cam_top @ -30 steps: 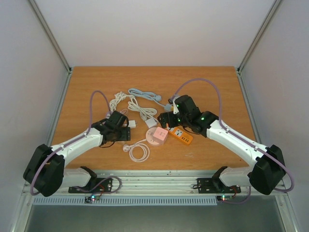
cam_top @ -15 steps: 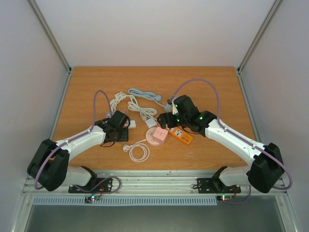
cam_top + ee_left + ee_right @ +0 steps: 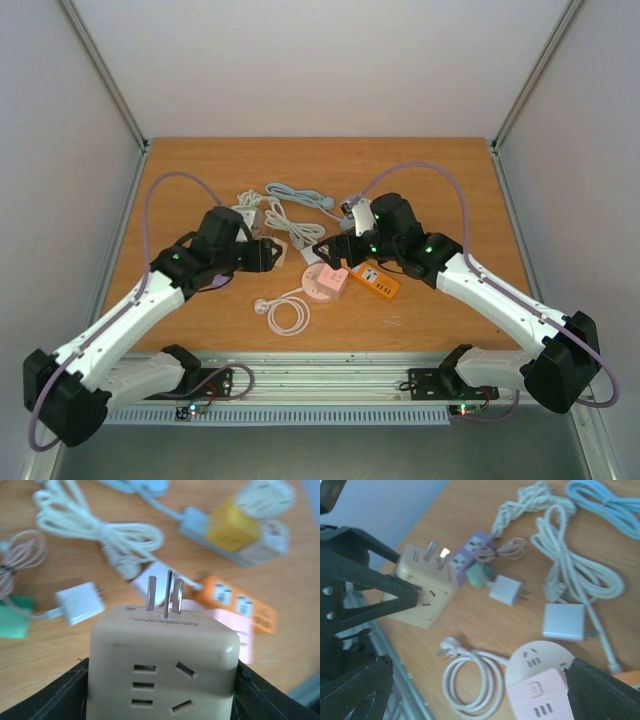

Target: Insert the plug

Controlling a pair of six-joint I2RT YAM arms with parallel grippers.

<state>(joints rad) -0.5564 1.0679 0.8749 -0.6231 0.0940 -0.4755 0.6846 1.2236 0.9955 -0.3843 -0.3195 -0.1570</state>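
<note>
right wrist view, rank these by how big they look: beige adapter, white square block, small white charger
1. beige adapter, clearly largest, though it is held up off the table, so nearness to the camera may inflate it
2. white square block
3. small white charger

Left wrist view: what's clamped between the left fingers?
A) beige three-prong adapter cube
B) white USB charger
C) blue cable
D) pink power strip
A: the beige adapter cube sits between the black left fingers, its three prongs pointing up in the picture.
</note>
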